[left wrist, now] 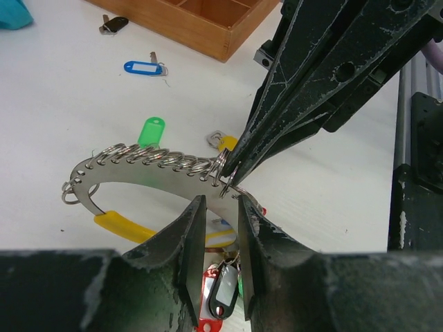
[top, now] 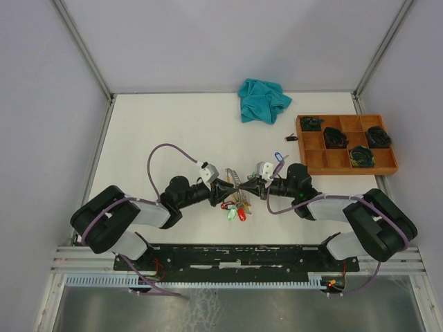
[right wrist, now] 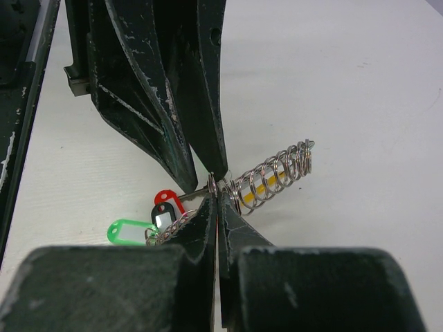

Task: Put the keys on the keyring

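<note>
Both grippers meet over the table's (top: pixel 152 124) middle, left gripper (top: pixel 223 188) on the left, right gripper (top: pixel 253 187) on the right, with the curved silver keyring (left wrist: pixel 131 181) threaded with small loops between them. Tagged keys (top: pixel 237 210) dangle just nearer. Far right sits the wooden compartment tray (top: pixel 346 142); left of it lies a crumpled teal cloth (top: pixel 261 99). A lone blue-tagged key (left wrist: pixel 144 67) lies near the tray's near left corner.

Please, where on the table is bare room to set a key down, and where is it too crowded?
Bare room: the wide white patch left of the teal cloth and behind the left arm, and the strip between cloth and grippers. Crowded: the middle, where left gripper and right gripper meet over the keyring and tagged keys; also beside the wooden tray.
</note>
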Action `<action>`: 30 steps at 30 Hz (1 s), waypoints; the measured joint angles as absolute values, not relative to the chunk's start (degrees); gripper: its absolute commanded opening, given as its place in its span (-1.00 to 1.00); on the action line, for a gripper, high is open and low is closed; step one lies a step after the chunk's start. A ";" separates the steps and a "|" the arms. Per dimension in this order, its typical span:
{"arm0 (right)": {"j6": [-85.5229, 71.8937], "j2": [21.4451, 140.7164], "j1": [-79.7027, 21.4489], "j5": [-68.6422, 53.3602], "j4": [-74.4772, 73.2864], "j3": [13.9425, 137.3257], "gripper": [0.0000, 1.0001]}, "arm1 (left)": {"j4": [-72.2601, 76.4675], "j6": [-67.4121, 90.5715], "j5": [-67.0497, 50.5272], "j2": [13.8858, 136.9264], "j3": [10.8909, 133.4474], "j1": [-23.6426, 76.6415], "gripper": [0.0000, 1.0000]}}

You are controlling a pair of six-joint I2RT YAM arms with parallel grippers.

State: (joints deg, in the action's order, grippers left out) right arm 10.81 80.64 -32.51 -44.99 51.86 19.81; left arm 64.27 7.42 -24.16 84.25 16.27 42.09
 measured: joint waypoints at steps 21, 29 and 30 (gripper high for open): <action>16.97 75.79 -32.38 -47.70 35.42 23.83 -0.95 | 64.40 -0.91 -32.49 89.32 19.90 41.87 -0.61; 20.71 75.68 -32.47 -49.23 27.03 26.59 -0.93 | 60.75 -6.02 -35.83 89.54 21.06 41.82 -0.82; 21.23 75.68 -32.56 -49.36 25.93 26.92 -0.93 | 60.40 -6.42 -36.16 89.54 21.06 41.82 -0.88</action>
State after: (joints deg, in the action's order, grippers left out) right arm 21.23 75.68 -32.56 -49.36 25.93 26.92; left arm 60.40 -6.42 -36.16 89.54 21.06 41.82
